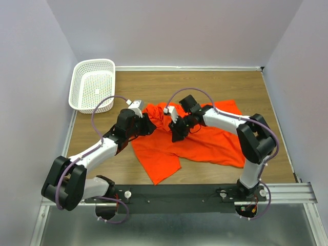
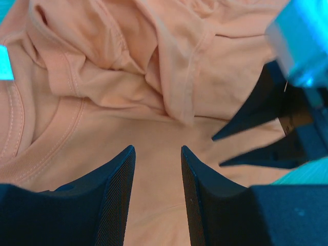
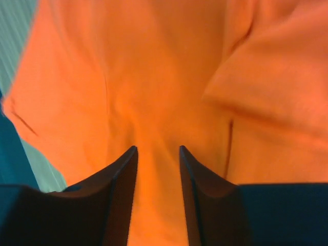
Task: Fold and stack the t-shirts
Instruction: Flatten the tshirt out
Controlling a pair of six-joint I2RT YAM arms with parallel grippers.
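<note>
Top external view: one bright orange-red short-sleeved t-shirt of thin soft fabric (image 1: 205, 143) lies crumpled and unfolded on the brown wood-grain table (image 1: 154, 87), at the centre and toward the right, with one lobe reaching the near edge. A white plastic mesh basket (image 1: 95, 61) stands at the far left corner, well apart from the garment. The left end effector (image 1: 148, 123) is lowered over the garment's left edge, and the right end effector (image 1: 177, 134) is lowered over the bunched fabric near the middle; the two are near each other. Left wrist view: the left end effector (image 2: 158, 148) is released, its two dark textured fingers (image 2: 115, 195) parted above smooth fabric of the t-shirt (image 2: 102, 77), which appears pale peach here. A ribbed collar seam (image 2: 15, 128) curves at the left, and stitched hems fold over one another ahead. The right end effector's dark fingers (image 2: 246, 130) enter from the right, parted, tips over the fabric. Right wrist view: the right end effector (image 3: 158, 148) is released, fingers apart, directly over the t-shirt (image 3: 154, 77); a soft ridge of fabric runs into the gap. Whether the fingers touch that ridge cannot be determined. A folded layer overlaps at the right.
</note>
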